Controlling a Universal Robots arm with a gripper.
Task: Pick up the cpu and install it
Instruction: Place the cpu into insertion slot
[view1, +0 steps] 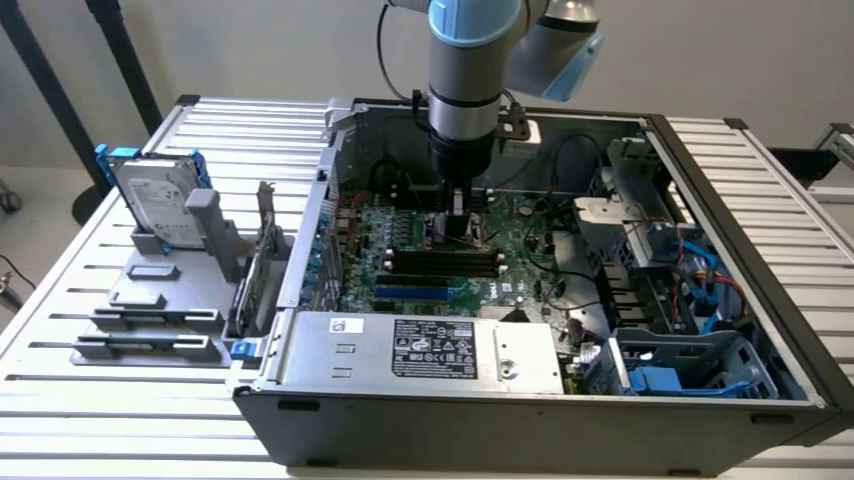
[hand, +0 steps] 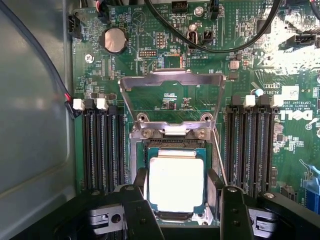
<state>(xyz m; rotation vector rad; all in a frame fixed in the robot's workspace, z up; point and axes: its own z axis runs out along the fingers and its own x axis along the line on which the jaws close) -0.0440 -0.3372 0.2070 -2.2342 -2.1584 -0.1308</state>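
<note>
The cpu (hand: 176, 180), a flat square chip with a dull silver top and a thin rim, lies level between my gripper's (hand: 176, 202) two black fingers (hand: 137, 205), which press its opposite sides. It sits right at the open socket (hand: 172, 134) on the green motherboard (hand: 250, 65); I cannot tell whether it rests in the socket or hovers just above. The socket's metal load plate (hand: 172, 80) is flipped up behind it, and the thin lever (hand: 220, 155) stands free. In the exterior view the gripper (view1: 461, 228) reaches straight down into the open computer case (view1: 534, 395), low over the board.
Dark memory slots (hand: 105, 145) flank the socket on both sides. Black cables (hand: 210, 45) cross the board beyond it. A silver power supply (view1: 427, 345) fills the case's front. Outside the case, at the exterior view's left, a hard drive in a blue frame (view1: 154, 200) stands on a grey fixture (view1: 147, 310).
</note>
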